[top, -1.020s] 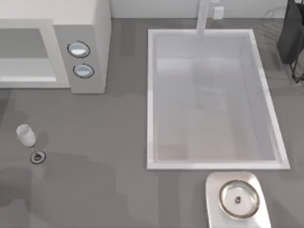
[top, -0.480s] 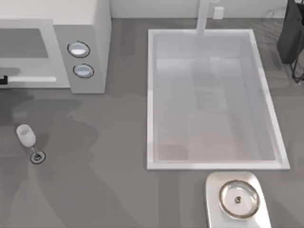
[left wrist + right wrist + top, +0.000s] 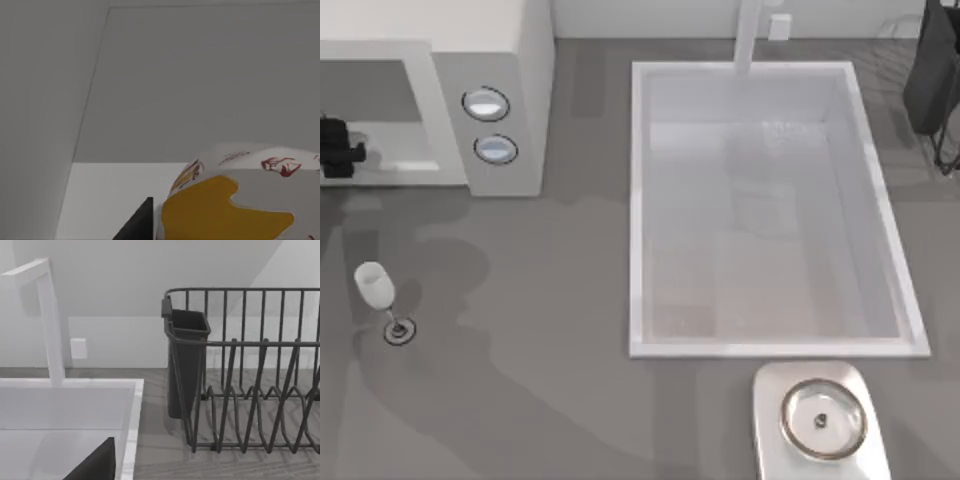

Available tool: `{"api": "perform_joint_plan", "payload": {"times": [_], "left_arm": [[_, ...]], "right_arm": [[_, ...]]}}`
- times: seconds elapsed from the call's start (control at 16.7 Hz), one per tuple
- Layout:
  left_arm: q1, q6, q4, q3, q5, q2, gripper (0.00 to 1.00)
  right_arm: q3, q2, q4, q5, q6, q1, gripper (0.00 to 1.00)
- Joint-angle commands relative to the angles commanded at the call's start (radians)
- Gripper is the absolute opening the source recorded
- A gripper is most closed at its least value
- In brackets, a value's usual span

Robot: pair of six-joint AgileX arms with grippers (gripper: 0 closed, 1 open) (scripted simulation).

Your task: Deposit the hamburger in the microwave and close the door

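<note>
The microwave (image 3: 510,60) stands at the table's back left, its two dials (image 3: 486,104) facing the top camera and its cavity (image 3: 380,95) open. My left gripper (image 3: 342,148) reaches in from the left edge, just at the cavity's front. Up close in the left wrist view, the hamburger (image 3: 235,200), cream with a yellow patch and red print, sits in the gripper beside one dark finger (image 3: 139,222), with the cavity's grey back wall (image 3: 200,80) behind it. The door is out of view. My right gripper (image 3: 95,465) is parked by the sink, facing the dish rack.
A clear wine glass (image 3: 375,288) stands on the counter in front of the microwave. The white sink basin (image 3: 640,200) with its tap (image 3: 750,35) takes up the middle. A steel tray (image 3: 765,420) lies front right, and a dark dish rack (image 3: 240,375) stands at the back right.
My left gripper has come into the top view from the left edge and moved right, up to the microwave's opening. The arm's shadow has shifted across the counter.
</note>
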Motion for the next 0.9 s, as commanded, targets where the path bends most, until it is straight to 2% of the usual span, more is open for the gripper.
{"api": "perform_joint_plan", "payload": {"times": [0.3,0.66,0.9], "left_arm": [[-0.045,-0.056,0.147,-0.019,0.032,0.041,0.0],[-0.044,-0.055,0.146,-0.017,0.031,0.039,0.0],[-0.053,-0.058,0.1,0.092,0.026,0.109,0.0]], "right_arm": [[0.0,0.0,0.0,0.0,0.0,0.0,1.0],[0.0,0.0,0.0,0.0,0.0,0.0,1.0],[0.0,0.0,0.0,0.0,0.0,0.0,1.0]]}}
